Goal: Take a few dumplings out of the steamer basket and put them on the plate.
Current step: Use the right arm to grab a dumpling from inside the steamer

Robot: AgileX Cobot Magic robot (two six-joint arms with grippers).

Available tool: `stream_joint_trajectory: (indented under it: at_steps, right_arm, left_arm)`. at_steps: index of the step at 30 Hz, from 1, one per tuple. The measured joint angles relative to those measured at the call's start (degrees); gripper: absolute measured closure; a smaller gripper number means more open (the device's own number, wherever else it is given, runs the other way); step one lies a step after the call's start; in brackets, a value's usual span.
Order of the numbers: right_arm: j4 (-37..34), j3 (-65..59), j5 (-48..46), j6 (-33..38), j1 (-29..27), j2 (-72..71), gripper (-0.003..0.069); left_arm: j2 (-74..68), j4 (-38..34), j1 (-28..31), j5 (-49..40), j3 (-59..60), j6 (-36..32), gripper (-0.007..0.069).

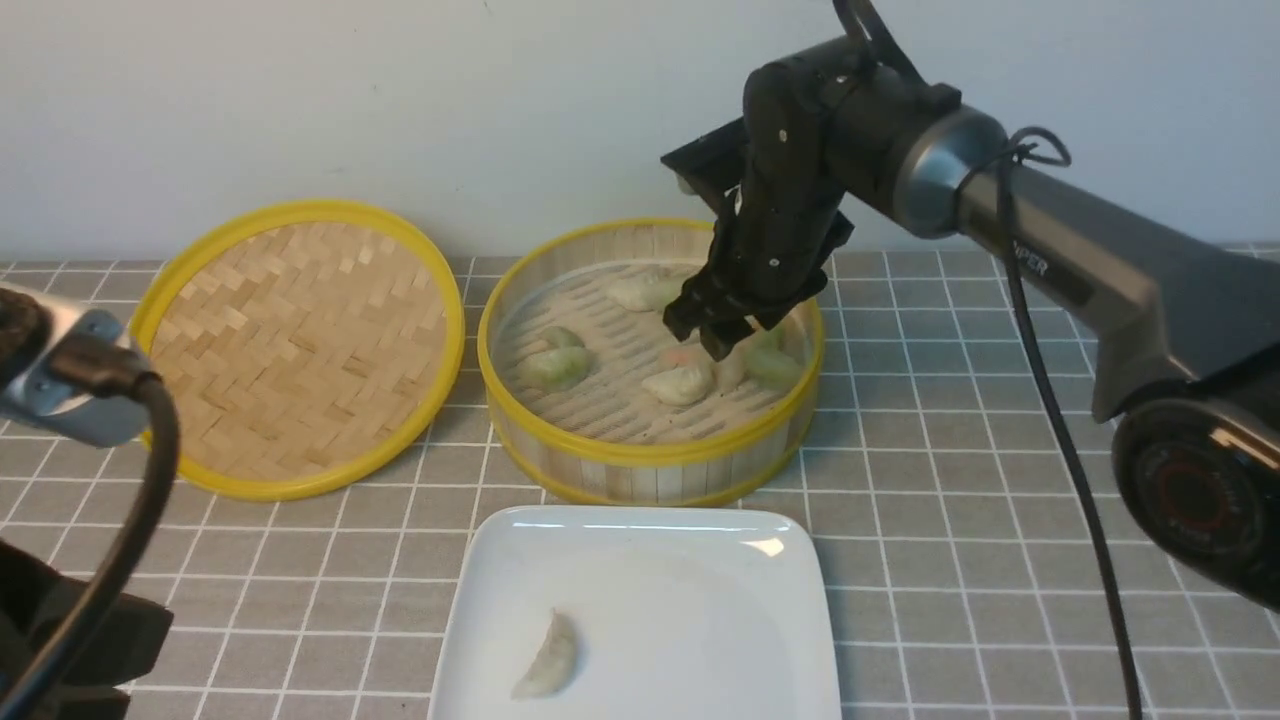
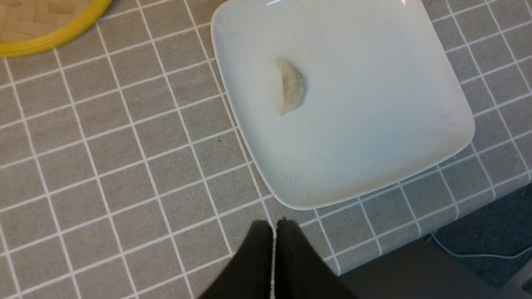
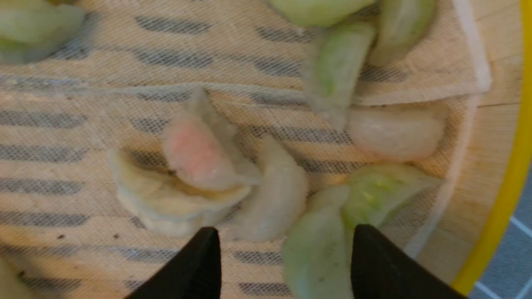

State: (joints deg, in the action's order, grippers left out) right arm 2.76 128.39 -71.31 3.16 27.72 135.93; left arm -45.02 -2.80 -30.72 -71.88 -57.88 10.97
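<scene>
The steamer basket (image 1: pixel 650 460) stands at the table's middle back and holds several dumplings (image 1: pixel 680 383). My right gripper (image 1: pixel 708 335) reaches down inside it, open, over the right-hand cluster. In the right wrist view the gripper (image 3: pixel 284 245) has its jaws wide apart, with a pale green dumpling (image 3: pixel 318 249) and a white one (image 3: pixel 270 199) between them; a pink-tinted one (image 3: pixel 199 153) lies beyond. The plate (image 1: pixel 700 600) sits in front with one pale dumpling (image 1: pixel 548 655) on it, also seen in the left wrist view (image 2: pixel 292 86). My left gripper (image 2: pixel 274 226) is shut and empty above the table, near the plate's (image 2: pixel 374 124) edge.
The flat woven yellow-rimmed lid (image 1: pixel 300 340) lies left of the steamer, its edge also in the left wrist view (image 2: pixel 54 35). The grey tiled tablecloth (image 1: pixel 950 480) covers the table. A white cloth liner (image 3: pixel 124 104) covers the steamer floor. The table's front edge (image 2: pixel 478 199) runs near the left gripper.
</scene>
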Motion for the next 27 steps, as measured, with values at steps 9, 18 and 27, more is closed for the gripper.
stream_joint_trajectory:
  at_steps: [9, 18, 27]
  right_arm:
    - [2.52, -2.01, -0.01, -0.34, 0.0, 1.2, 0.0253]
    - [3.35, -1.96, 0.04, -0.98, -0.28, 1.67, 0.0407]
    - [3.43, -1.91, 0.79, -0.45, -0.35, 1.75, 0.0573]
  left_arm:
    - [0.33, 1.01, 0.0, 0.0, 0.0, 0.0, 0.0629]
    - [0.33, 1.25, 0.0, 0.23, 0.01, 0.04, 0.0629]
    - [0.33, 1.36, 0.0, 0.39, 0.01, 0.04, 0.0629]
